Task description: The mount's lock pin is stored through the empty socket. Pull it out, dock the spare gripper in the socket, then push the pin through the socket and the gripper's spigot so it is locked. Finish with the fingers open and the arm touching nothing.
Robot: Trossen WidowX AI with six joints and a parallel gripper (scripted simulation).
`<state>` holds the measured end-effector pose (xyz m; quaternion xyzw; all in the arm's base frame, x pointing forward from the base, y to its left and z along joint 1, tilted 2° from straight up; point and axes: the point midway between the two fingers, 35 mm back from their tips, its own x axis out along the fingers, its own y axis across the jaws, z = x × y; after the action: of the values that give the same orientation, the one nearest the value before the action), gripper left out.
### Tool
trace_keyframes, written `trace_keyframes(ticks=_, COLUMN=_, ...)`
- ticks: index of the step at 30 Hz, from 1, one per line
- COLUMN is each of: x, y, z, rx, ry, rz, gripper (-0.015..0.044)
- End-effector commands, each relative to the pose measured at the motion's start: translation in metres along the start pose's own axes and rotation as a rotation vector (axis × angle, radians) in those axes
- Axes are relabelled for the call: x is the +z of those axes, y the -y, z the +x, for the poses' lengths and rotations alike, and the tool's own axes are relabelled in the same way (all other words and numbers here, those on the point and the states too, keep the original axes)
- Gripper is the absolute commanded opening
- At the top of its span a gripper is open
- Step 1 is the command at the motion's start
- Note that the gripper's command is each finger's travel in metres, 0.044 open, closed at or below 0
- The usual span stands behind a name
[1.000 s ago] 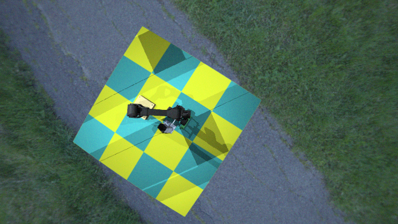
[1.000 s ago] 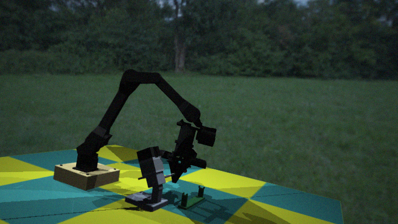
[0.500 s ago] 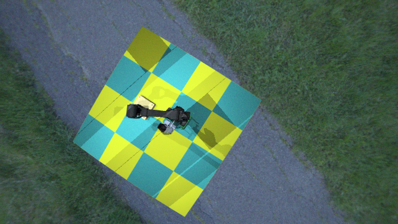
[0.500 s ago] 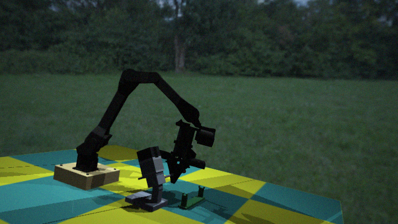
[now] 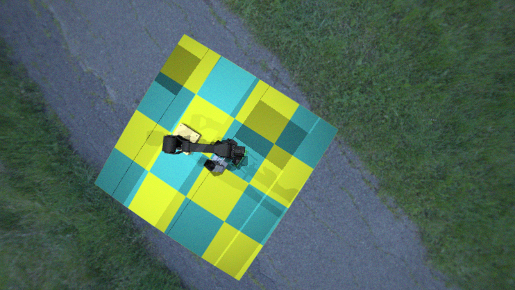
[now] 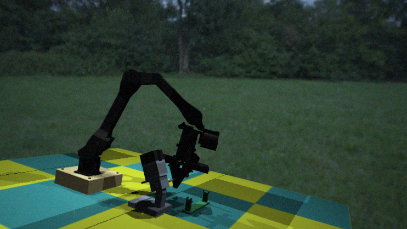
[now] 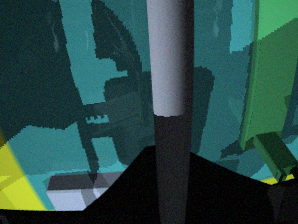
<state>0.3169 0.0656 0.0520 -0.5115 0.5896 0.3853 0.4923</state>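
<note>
Trees stand beyond the checkered bench point(image 5: 227, 79) point(image 6: 31, 204) point(image 7: 12, 175); my fingers point(image 5: 237, 164) point(image 6: 176, 185) grip the pin point(image 6: 171, 179) point(image 7: 167, 60) crosswise, its end at the mount point(image 5: 221, 165) point(image 6: 160, 197), presumably so it can slide through and lock the spigot.

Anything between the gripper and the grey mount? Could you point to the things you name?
Yes: a short, exposed stretch of the pale grey pin point(image 6: 170, 179) point(image 7: 168, 60), seen in exterior, between the gripper point(image 5: 237, 161) point(image 6: 176, 185) point(image 7: 160, 155) and the mount point(image 5: 218, 163) point(image 6: 160, 200) point(image 7: 70, 200). Whether its far end is seated, I can't tell.

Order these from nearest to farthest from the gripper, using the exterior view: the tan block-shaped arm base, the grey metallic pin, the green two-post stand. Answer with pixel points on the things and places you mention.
1. Grey metallic pin point(image 6: 171, 179) point(image 7: 170, 60): at the fingertips.
2. Green two-post stand point(image 6: 196, 207) point(image 7: 272, 75): below, image right.
3. Tan block-shaped arm base point(image 6: 105, 186) point(image 5: 188, 132): far image left.
</note>
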Motion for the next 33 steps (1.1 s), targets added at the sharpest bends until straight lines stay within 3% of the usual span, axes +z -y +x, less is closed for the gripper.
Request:
trace_keyframes(ticks=1, x=-0.003, y=-0.001, z=0.000, rx=-0.001, ry=0.000, rz=-0.003, gripper=0.0000)
trace_keyframes(ticks=33, x=-0.022, y=0.000, z=0.006, rx=0.004, ry=0.000, rz=-0.005, gripper=0.0000)
